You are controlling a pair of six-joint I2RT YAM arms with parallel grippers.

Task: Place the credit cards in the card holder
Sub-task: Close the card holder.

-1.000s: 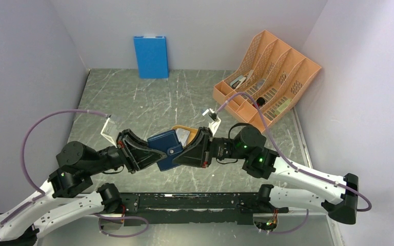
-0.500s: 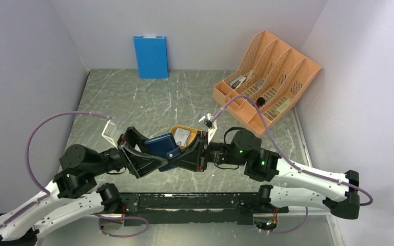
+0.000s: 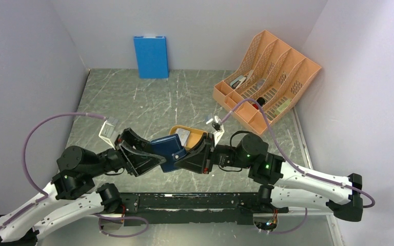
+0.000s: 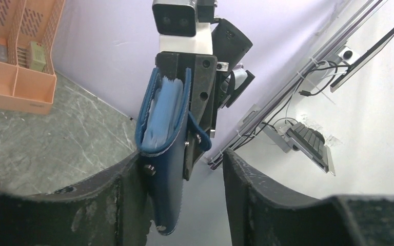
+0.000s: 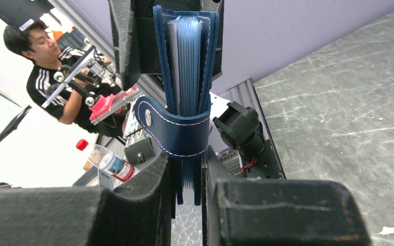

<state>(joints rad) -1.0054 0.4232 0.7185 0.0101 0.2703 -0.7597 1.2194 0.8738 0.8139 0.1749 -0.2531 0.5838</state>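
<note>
The navy card holder (image 3: 166, 149) is held off the table between my two grippers. My right gripper (image 3: 191, 156) is shut on its end, and the right wrist view shows it edge-on (image 5: 187, 77), with pale inner pockets and the snap tab hanging. My left gripper (image 3: 151, 157) is open. In the left wrist view the card holder (image 4: 166, 154) lies against one finger (image 4: 113, 205), with a wide gap to the other finger. A grey credit card (image 3: 184, 136) lies in the orange oval tray (image 3: 197, 134) behind the grippers.
An orange mesh file rack (image 3: 267, 84) with small items stands at the back right. A bright blue flat panel (image 3: 151, 56) leans on the back wall. Purple cables arch over both arms.
Both grippers are still in about the same place with the card holder. It still shows its broad face from above, and the left jaws now stand around its free end.
</note>
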